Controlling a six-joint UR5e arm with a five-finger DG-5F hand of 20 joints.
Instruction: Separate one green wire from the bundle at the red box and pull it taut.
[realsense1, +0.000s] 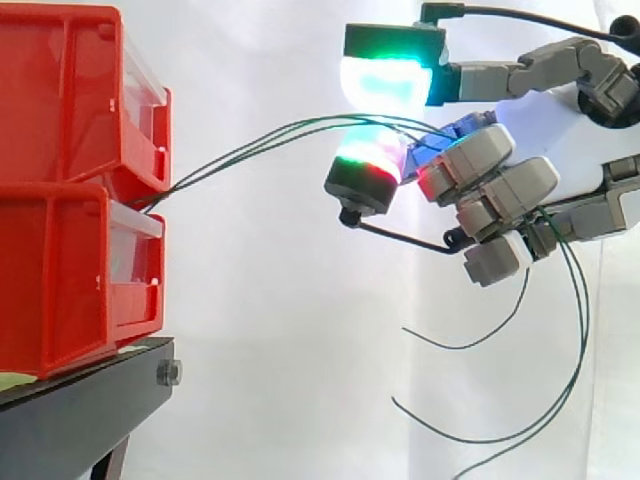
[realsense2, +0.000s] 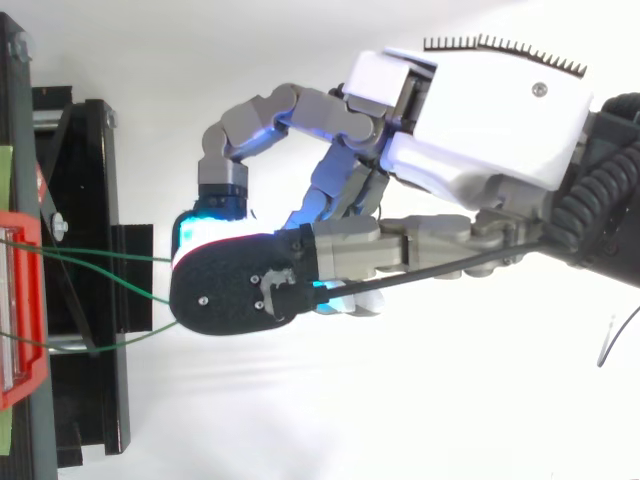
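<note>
While the thin green wires (realsense1: 300, 128) do span from the stacked bins to the robot's hand (realsense1: 495, 185), I'd call the task barely started. At least three strands enter the hand side by side with none split off. They bow upward across the gap instead of running straight, so nothing is taut yet. Can't tell whether the hand is clamped on them or just around them. The loose wire tails (realsense1: 462, 347) hang free below the hand. Left to do, my read: isolate one strand, grip it, and draw away from the bins until the bow is gone. Containers: upper red plastic bin (realsense1: 60, 90) sits on lower red plastic bin (realsense1: 50, 290), both on a black stand (realsense1: 80, 410). The wires exit at the seam between the two, at the lower bin's front. Both bins have clear front panels. Contents beyond the wires unreadable.
</note>
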